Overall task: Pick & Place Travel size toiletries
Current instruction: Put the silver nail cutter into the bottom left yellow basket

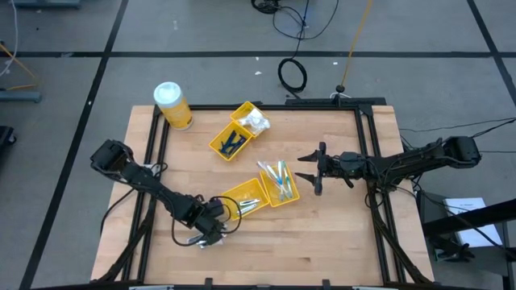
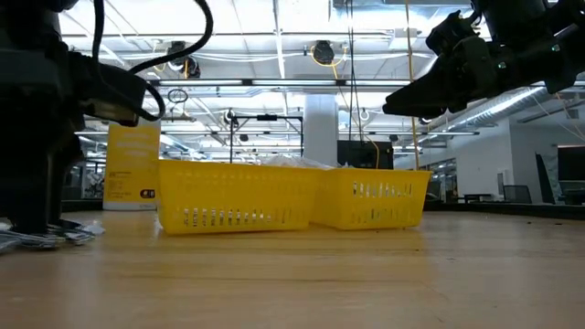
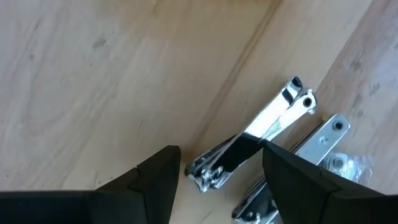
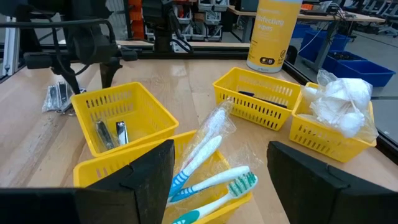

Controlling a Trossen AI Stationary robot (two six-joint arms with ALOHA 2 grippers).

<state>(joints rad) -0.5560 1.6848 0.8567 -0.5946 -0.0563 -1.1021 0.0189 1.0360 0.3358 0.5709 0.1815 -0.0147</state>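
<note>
Wrapped toothbrushes (image 4: 208, 174) lay in the nearest yellow tray (image 4: 93, 174) at bottom centre. Left of them, a tray (image 4: 140, 109) held nail clippers (image 4: 111, 134). White packets (image 4: 339, 102) filled the right-hand tray (image 4: 329, 137); a yellow jar (image 4: 273, 34) stood top centre.

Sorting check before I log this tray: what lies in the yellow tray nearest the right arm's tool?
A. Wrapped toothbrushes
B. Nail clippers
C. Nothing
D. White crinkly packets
A: in the right wrist view, the wrapped toothbrushes lie in the yellow tray just ahead of the right tool.
</note>
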